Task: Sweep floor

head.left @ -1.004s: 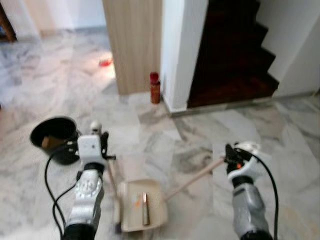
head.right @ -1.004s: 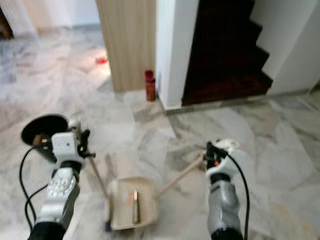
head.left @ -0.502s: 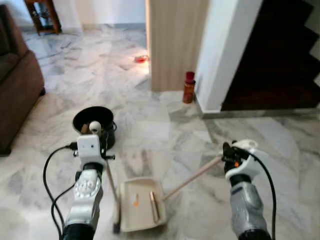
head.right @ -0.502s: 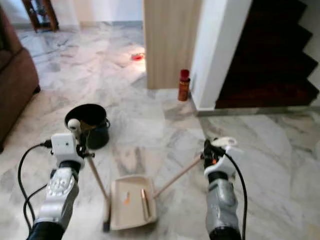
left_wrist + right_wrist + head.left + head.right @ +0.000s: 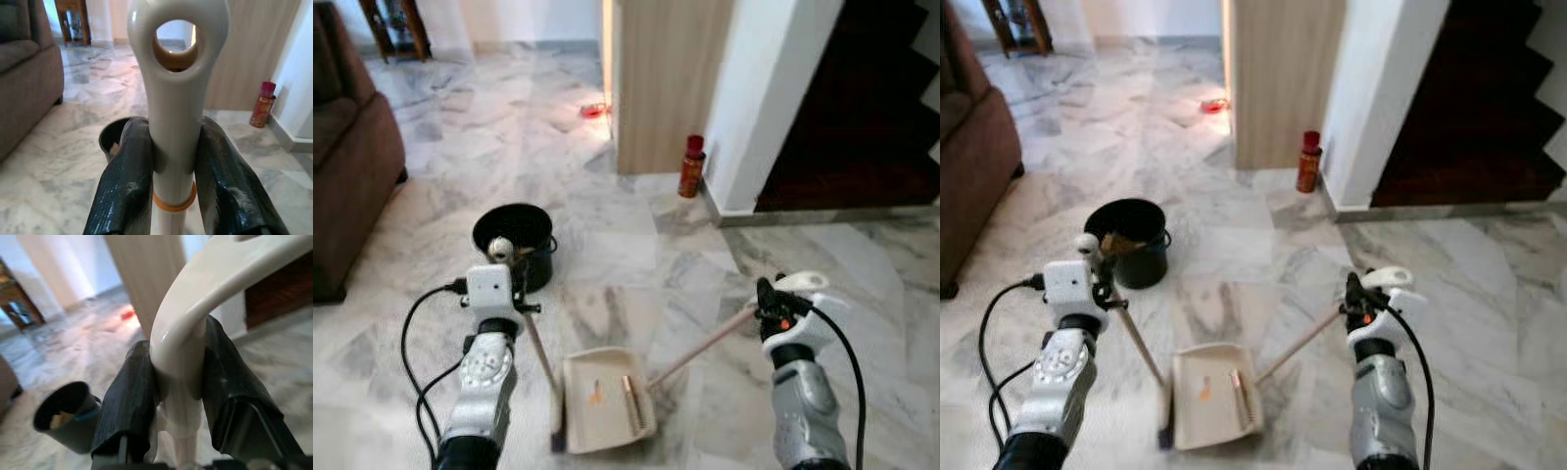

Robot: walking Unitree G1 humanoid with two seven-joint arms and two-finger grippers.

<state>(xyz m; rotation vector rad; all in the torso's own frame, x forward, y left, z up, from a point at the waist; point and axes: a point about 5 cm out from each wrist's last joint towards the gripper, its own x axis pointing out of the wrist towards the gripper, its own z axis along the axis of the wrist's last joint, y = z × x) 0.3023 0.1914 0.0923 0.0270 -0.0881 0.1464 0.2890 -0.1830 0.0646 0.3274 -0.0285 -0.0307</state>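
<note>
The left gripper (image 5: 173, 181) was clamped on the cream plastic broom handle with a round hanging hole (image 5: 177, 98), its black fingers (image 5: 124, 186) pressed against both sides just above an orange ring. Below that gripper the handle sloped down to the broom head, which sat just beside the near left edge of the beige plastic dustpan (image 5: 607, 399) on the grey-veined white marble floor (image 5: 607, 255). The right gripper (image 5: 178, 396) pinched the curved cream end of the dustpan's long handle (image 5: 710, 341), which ran down and to the left from it to the pan. In the pan lay a small orange scrap (image 5: 595, 396) and a brown stick-like piece (image 5: 631, 403). Ahead of the left gripper stood a round black bucket (image 5: 517, 235) holding some tan debris. Farther off, a red bottle (image 5: 691, 166) stood by a wood-panelled wall (image 5: 671, 78), and a brown sofa (image 5: 352, 166) sat off to the left.
</note>
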